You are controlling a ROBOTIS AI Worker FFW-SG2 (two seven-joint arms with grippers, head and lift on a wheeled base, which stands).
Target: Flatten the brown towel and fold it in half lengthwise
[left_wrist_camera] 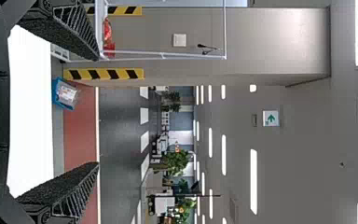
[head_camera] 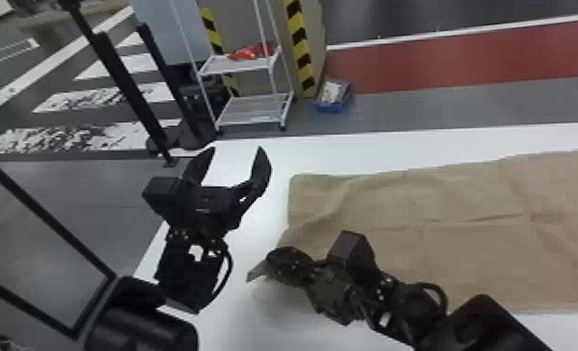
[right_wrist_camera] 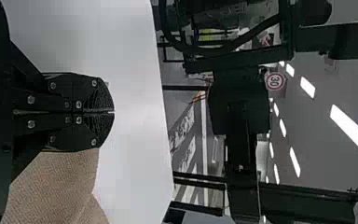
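Note:
The brown towel (head_camera: pixel 465 233) lies spread over the right part of the white table, with low wrinkles and its near left corner drawn out to a point. At that corner my right gripper (head_camera: pixel 270 267) is shut on the cloth, a small tip poking out past it. In the right wrist view the right gripper (right_wrist_camera: pixel 112 112) has its fingers pressed together, and the towel (right_wrist_camera: pixel 58 186) runs off to one side of them. Left of the towel, my left gripper (head_camera: pixel 236 151) is open above the table's left part; its fingers are wide apart around nothing in the left wrist view (left_wrist_camera: pixel 98 112).
White tabletop (head_camera: pixel 236 298) shows along the left, far and near sides of the towel. Beyond the table stand a white wire shelf (head_camera: pixel 250 109) and a blue bin (head_camera: pixel 334 97) on the floor. Black metal posts (head_camera: pixel 129 88) rise at the far left.

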